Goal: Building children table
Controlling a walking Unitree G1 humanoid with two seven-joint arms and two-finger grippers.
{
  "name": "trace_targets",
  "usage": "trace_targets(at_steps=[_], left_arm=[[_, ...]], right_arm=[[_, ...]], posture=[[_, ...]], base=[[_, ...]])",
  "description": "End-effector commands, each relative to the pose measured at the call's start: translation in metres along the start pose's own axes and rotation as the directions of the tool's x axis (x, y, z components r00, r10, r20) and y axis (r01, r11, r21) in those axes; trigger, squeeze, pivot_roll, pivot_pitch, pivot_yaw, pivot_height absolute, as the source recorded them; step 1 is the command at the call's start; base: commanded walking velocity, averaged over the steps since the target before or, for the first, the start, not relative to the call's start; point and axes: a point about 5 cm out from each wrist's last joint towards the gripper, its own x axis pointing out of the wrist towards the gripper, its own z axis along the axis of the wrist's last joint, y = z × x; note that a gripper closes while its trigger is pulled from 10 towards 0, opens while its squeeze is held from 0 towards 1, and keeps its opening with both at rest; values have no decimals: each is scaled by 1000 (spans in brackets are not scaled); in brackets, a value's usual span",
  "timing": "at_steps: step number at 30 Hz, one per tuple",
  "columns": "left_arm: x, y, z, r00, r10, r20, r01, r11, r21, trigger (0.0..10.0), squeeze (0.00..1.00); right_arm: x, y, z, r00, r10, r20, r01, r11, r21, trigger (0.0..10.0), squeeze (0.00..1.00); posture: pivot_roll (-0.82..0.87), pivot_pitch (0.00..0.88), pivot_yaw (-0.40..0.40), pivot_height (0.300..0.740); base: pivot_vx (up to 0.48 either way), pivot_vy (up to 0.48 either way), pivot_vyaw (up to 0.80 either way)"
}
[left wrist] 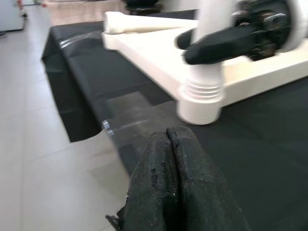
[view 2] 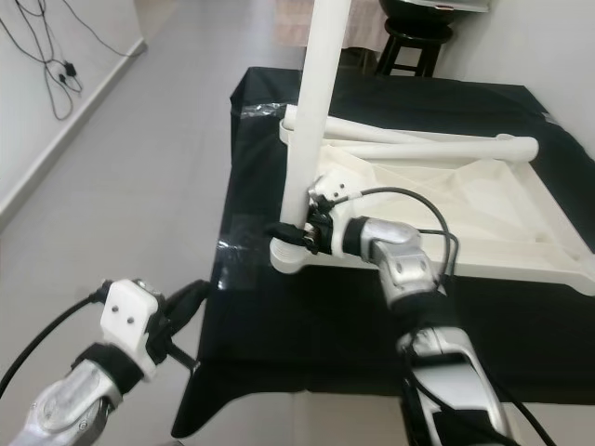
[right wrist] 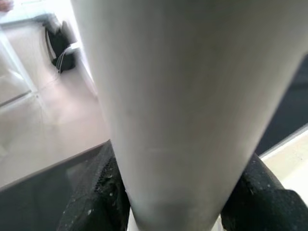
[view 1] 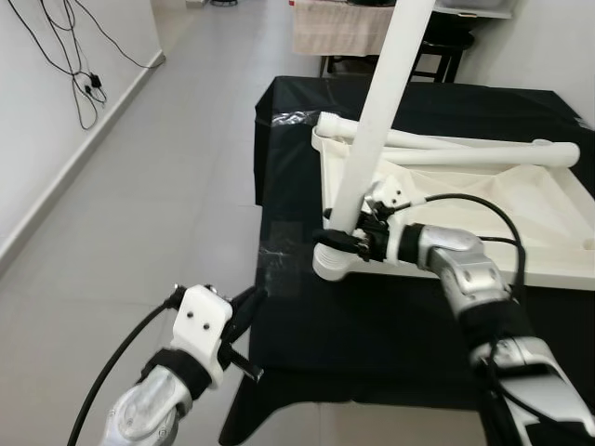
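A white children's tabletop lies upside down on a black-covered table. A white table leg stands tilted in the tabletop's near left corner socket. My right gripper is shut on the leg's lower end, just above the socket; its black fingers flank the leg in the right wrist view. Two more white legs lie across the tabletop's far side. My left gripper is shut and holds nothing, hovering at the table's near left corner, its fingertips pointing toward the socket.
Grey tiled floor lies to the left, with a white wall and dangling black cables. A dark stool and a cloth-covered piece of furniture stand beyond the table's far edge.
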Motion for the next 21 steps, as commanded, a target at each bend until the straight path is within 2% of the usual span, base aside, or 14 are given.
trace_targets(at_steps=[1,2,4,5,6,7,9,13,14,15,16,19,20,21], left_arm=[[-1,0,2,1000,-1,2,1,1000,-15,10000,0],[-2,0,2,1000,-2,6,2,1000,-19,10000,0],[-2,0,2,1000,-2,6,2,1000,-19,10000,0],[-3,2,3,1000,-3,9,3,1000,-21,10000,0],[-3,2,3,1000,-3,9,3,1000,-21,10000,0],[-3,2,3,1000,-9,11,9,1000,-27,10000,0],[-3,3,3,1000,-13,12,14,999,-30,10000,0],[-2,1,2,1000,-28,12,29,999,-39,10000,0],[-1,0,2,999,-35,11,36,998,-43,10000,0],[-1,0,2,999,-35,11,36,998,-43,10000,0],[0,0,1,999,-41,10,41,998,-47,10000,0],[0,-1,1,999,-45,9,46,997,-54,10000,0],[1,-1,1,999,-48,9,48,997,-60,10000,0],[1,-2,1,999,-50,8,50,997,-64,10000,0]], right_arm=[[-6,0,-14,998,-50,-42,53,995,87,0,0],[-7,2,-19,973,-225,-40,229,962,146,0,0],[-7,2,-19,973,-225,-40,229,962,146,0,0],[-9,17,-26,881,-470,-58,471,857,208,0,0],[-9,17,-26,881,-470,-58,471,857,208,0,0],[-12,38,-36,801,-592,-87,598,783,172,0,0],[-14,49,-34,757,-649,-76,653,748,120,0,0],[-10,49,-31,759,-648,-62,650,751,116,0,0],[-9,46,-31,760,-646,-72,649,750,127,1725,0],[-9,46,-31,760,-646,-72,649,750,127,1725,0],[-7,43,-30,756,-650,-78,654,745,127,10000,0],[-4,45,-24,770,-634,-74,638,759,127,10000,0],[0,49,-18,802,-594,-62,596,790,141,10000,502],[4,52,-15,824,-564,-53,565,811,151,10000,502]], posture=[[76,121,-77,740],[75,123,-80,740],[75,123,-80,740],[50,134,-78,740],[50,134,-78,740],[52,138,-76,740],[52,131,-67,740],[56,123,-73,740],[57,121,-75,740],[57,121,-75,740],[56,116,-77,740],[60,111,-82,740],[63,106,-83,740],[64,105,-83,740]], base=[[0,0,0],[0,0,0],[0,0,0],[0,0,0],[0,0,0],[0,0,0],[0,0,0],[0,0,0],[0,0,0],[0,0,0],[0,0,0],[0,0,0],[0,0,0],[0,0,0]])
